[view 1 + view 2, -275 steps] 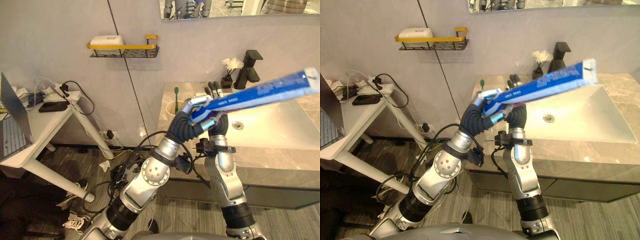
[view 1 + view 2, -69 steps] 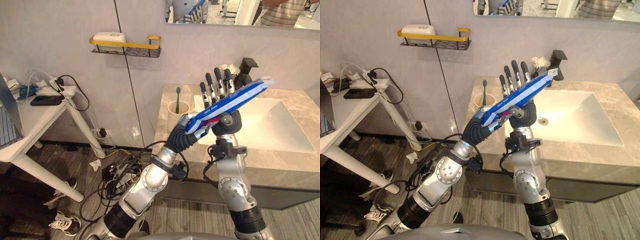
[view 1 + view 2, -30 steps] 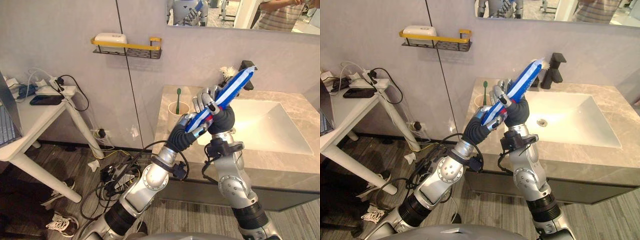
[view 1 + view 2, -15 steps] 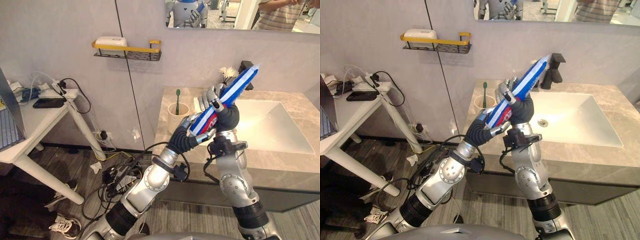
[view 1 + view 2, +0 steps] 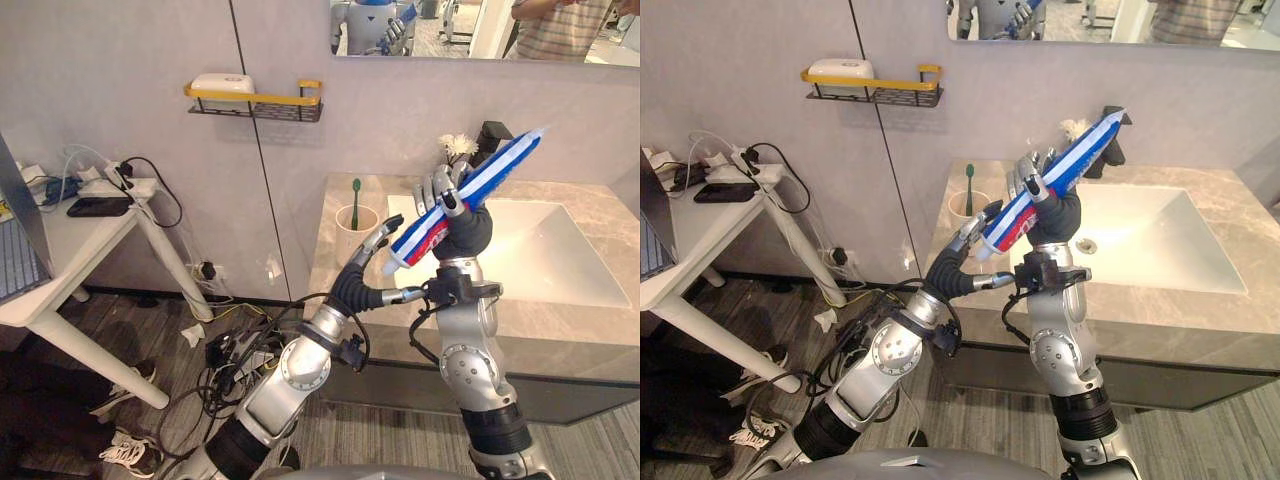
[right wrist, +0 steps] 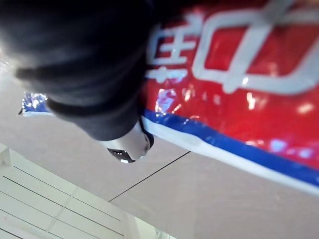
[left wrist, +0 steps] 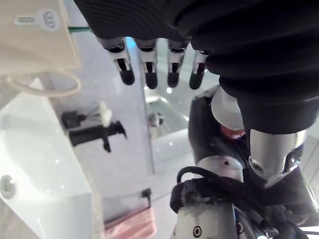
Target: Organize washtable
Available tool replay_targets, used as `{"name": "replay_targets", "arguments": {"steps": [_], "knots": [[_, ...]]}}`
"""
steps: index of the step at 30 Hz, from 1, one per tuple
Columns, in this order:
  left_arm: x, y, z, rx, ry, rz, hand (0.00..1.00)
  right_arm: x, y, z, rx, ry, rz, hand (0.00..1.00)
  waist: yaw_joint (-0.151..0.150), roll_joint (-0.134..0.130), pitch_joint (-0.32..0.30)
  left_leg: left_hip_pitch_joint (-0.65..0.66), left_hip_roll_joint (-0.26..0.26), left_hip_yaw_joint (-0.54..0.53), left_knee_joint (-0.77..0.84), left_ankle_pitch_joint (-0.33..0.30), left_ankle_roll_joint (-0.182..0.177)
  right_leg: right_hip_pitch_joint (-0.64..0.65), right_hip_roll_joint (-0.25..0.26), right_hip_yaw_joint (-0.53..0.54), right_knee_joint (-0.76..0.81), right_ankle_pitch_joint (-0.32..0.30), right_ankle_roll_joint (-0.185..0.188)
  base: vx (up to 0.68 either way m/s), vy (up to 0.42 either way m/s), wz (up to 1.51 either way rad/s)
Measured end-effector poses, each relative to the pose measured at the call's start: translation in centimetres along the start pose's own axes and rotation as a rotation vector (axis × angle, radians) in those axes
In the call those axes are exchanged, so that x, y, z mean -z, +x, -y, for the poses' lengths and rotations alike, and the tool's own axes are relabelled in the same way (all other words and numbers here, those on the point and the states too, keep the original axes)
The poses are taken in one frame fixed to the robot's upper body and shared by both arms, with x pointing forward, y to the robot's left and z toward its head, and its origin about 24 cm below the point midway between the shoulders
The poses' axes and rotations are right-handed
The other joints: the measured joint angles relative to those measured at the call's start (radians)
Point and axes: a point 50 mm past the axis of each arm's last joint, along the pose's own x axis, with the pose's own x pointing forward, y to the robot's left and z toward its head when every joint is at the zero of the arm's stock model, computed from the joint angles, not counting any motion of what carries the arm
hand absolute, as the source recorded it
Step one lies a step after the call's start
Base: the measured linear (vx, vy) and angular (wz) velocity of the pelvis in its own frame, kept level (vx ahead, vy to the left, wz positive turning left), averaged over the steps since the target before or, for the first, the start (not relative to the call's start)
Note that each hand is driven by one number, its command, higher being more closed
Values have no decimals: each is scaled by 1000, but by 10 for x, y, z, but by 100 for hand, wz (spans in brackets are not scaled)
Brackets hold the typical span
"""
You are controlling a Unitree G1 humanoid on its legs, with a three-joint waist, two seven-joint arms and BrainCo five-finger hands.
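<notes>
Blue-striped tube riding high in one robot hand

Blue, white and red, the toothpaste tube (image 5: 495, 168) is hanging in the air over the left rim of the sink (image 5: 545, 260), well clear of the worktop (image 5: 560, 325). It is slanting, with its flat end pointing up toward the tap (image 5: 492, 140) behind the sink and its lower end pointing out to the sink's left.

The likeliest failure is a drop. The right robot hand (image 5: 462, 228) is gripping the tube low down, so most of its length is sticking out unsupported. Any quick turn of the wrist could be enough to lever the tube loose, sending it into the sink or over the front edge. A second risk is the cup (image 5: 352, 218) standing on the worktop left of the sink with a green toothbrush (image 5: 354, 200) in it. If the tube is going there, a slanted entry could be knocking the cup over or catching the brush.

The right forearm is standing nearly upright at the sink's front left, fingers clamped round the tube. The left robot hand (image 5: 372, 262) is hovering just left of that, near the tube's lower end, fingers straight and spread apart, holding nothing.
</notes>
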Motion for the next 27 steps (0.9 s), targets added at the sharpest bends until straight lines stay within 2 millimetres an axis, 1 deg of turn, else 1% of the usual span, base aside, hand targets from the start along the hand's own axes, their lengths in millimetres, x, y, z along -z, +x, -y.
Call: {"name": "replay_targets", "arguments": {"steps": [2,4,6,7,9,12,13,15,17,20,22,23,25,26,27], "knots": [[3,-2,-13,-59,28,-15,0,-3,0,3,10,-7,13,100,1,1,1,0,0,0,0,0,0,0,0,0,0,0,-1,0,0,0],[4,-10,-33,-154,59,-30,0,-10,1,8,30,-24,40,100,1,1,2,0,0,-1,0,0,0,1,0,-1,0,-5,-8,0,0,0],[5,-17,-44,-206,79,-44,0,-15,1,12,45,-36,61,100,2,1,4,0,0,-1,0,0,0,1,0,-1,0,-6,-8,0,0,0],[9,-25,-53,-246,114,-76,0,-20,1,16,59,-48,81,100,4,2,5,0,0,-2,0,0,0,1,0,-2,1,-7,-8,0,0,0],[14,-36,-61,-286,135,-116,0,-26,1,19,72,-61,108,100,4,5,12,0,0,-3,0,-1,-1,2,0,-4,1,-12,-4,-1,-2,2],[24,-60,-75,-360,176,-209,0,-41,0,30,115,-97,170,100,6,9,20,-9,-1,-10,0,-1,-1,-2,0,-12,0,-13,-3,4,-4,8],[28,-71,-80,-386,202,-251,0,-49,0,35,133,-124,193,100,10,7,20,-12,-1,-15,0,-1,0,-1,1,-17,-3,-13,-3,20,-12,10],[31,-79,-85,-410,211,-282,0,-58,0,39,143,-152,219,100,16,6,21,-16,-1,-21,0,0,-1,0,2,-24,-4,-13,-4,20,-19,11],[36,-88,-90,-437,221,-328,0,-66,1,42,149,-180,241,100,30,4,22,-20,-1,-27,0,0,-2,0,5,-31,-3,-9,-1,24,-25,10],[47,-102,-92,-464,214,-403,0,-72,10,39,121,-212,258,100,31,4,22,-22,-1,-28,0,1,-2,0,6,-34,-3,-9,-1,9,-7,1],[64,-112,-90,-461,221,-495,0,-74,21,41,103,-263,252,100,31,0,25,-24,0,-29,0,1,-2,0,6,-35,-3,-9,-1,0,0,0],[68,-114,-88,-449,230,-520,0,-74,23,42,104,-272,248,100,33,-2,26,-24,0,-30,0,1,-2,0,6,-36,-3,-9,-2,-2,-2,4],[89,-127,-83,-411,237,-633,0,-71,32,47,109,-287,225,100,35,-8,31,-27,-1,-32,0,1,-2,-2,6,-38,-2,-10,-2,0,0,0],[95,-132,-81,-401,229,-667,0,-71,34,49,111,-293,218,100,35,-9,31,-27,-1,-32,0,1,-2,-2,6,-39,-2,-10,-2,0,0,0],[105,-141,-78,-385,216,-733,0,-71,39,51,115,-303,209,100,36,-12,33,-29,-1,-33,-1,1,-2,-3,6,-39,-2,-10,-2,0,0,0]]}}
